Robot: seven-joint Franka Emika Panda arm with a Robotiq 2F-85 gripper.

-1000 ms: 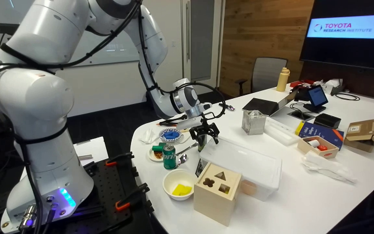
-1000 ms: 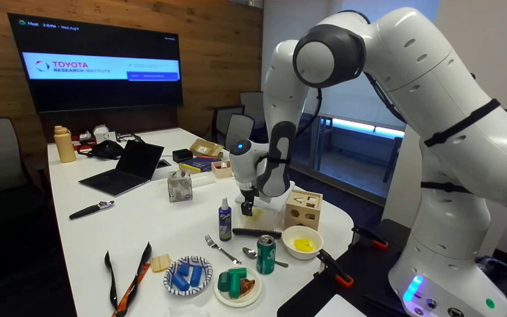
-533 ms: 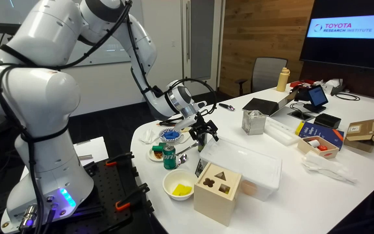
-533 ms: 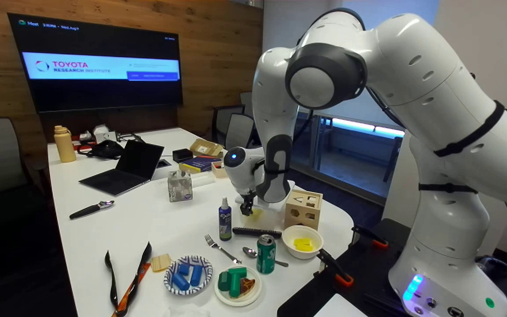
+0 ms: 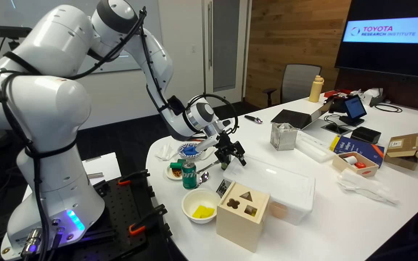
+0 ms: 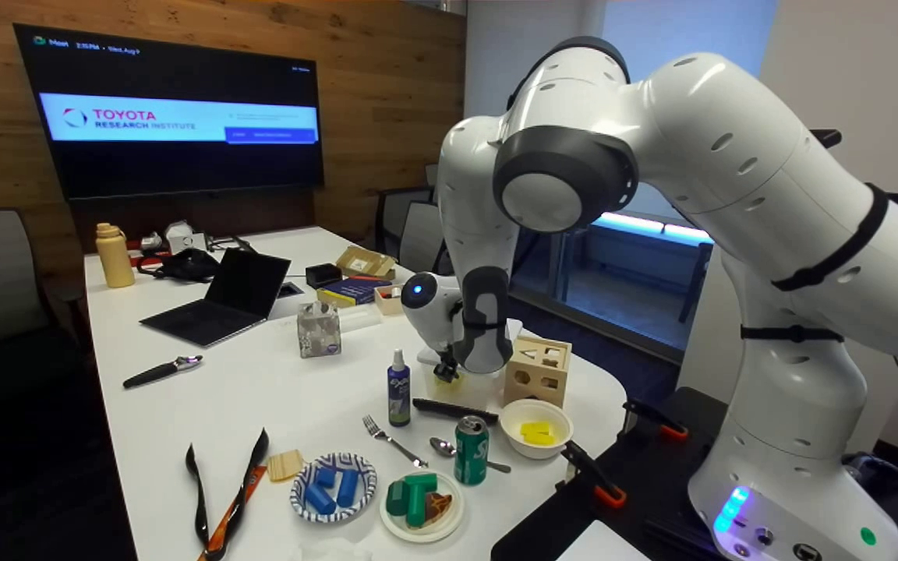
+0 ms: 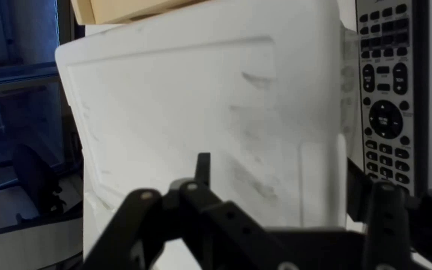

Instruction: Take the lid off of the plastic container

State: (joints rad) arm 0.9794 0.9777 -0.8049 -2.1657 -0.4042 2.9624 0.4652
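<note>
We see the lid sitting on the plastic container on a white table. The gripper hangs at the container's far left corner in an exterior view, with its jaws apart; in the wrist view 1 finger is over the lid and the other is past its right edge, by a remote just beside the container. We cannot tell whether either touches anything. Close on the near side, a wooden box blocks part of our look at the container, with a white bowl of yellow blocks to its left. In an exterior view, a spray bottle stands just left of the remote; nearer, a soda can hides part of a spoon, with a fork to the left.
</note>
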